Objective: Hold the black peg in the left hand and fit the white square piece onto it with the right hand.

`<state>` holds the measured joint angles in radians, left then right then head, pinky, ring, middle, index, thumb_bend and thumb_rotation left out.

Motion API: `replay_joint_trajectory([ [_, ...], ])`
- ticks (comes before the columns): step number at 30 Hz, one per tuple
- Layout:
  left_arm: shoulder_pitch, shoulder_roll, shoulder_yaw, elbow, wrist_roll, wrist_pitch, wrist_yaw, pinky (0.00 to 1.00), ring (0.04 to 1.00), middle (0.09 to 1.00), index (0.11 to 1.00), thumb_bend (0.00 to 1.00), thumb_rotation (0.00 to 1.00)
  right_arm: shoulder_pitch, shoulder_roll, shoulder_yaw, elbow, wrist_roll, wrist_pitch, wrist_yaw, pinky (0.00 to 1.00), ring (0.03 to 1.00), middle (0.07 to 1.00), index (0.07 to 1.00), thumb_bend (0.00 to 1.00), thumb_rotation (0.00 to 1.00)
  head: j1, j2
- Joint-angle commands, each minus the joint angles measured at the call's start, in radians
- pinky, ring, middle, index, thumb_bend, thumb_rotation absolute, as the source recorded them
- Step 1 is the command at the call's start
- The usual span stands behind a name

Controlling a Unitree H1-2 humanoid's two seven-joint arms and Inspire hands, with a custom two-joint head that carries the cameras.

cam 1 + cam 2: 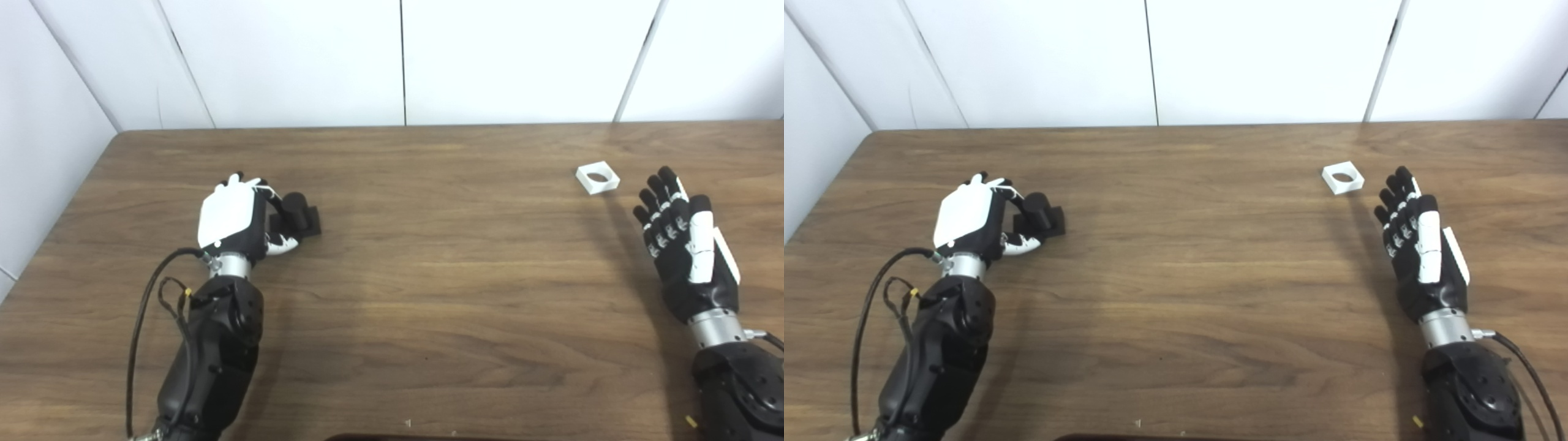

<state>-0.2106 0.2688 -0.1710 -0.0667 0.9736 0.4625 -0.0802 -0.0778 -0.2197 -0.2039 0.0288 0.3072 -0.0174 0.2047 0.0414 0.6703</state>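
Brown wood-grain table (429, 275) fills the scene, backed by white wall panels (294, 61). At the left, the left hand (236, 220) moves above the table with its white back plate turned up and its fingers curled around the near side of the black peg (300, 214), which is just to the hand's right; whether the fingers actually clamp it cannot be told. A black cable (144, 306) loops beside the left forearm. Far across the table to the right, the white square piece (597, 177) lies flat, its round hole facing up. Just beyond it to the right, the right hand (683, 239) is held open, fingers straight and apart, close to the piece but not touching it.
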Motion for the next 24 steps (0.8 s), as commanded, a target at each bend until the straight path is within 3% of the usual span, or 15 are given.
replay_joint_trajectory([
  [1,0.003,-0.006,-0.025,-0.04,0.002,-0.016,0.002,1.0,1.0,0.89,0.486,0.52,0.07,0.039,0.023,0.011,0.024,0.023,-0.008,0.014,1.0,1.0,1.0,1.0,0.56,1.0,0.0,0.0],
  [24,0.13,-0.084,-0.172,-0.215,0.031,-0.072,-0.016,1.0,1.0,0.902,0.487,0.52,0.07,0.054,0.045,0.026,-0.004,0.01,0.007,-0.011,1.0,1.0,1.0,1.0,0.57,1.0,-0.041,0.004],
])
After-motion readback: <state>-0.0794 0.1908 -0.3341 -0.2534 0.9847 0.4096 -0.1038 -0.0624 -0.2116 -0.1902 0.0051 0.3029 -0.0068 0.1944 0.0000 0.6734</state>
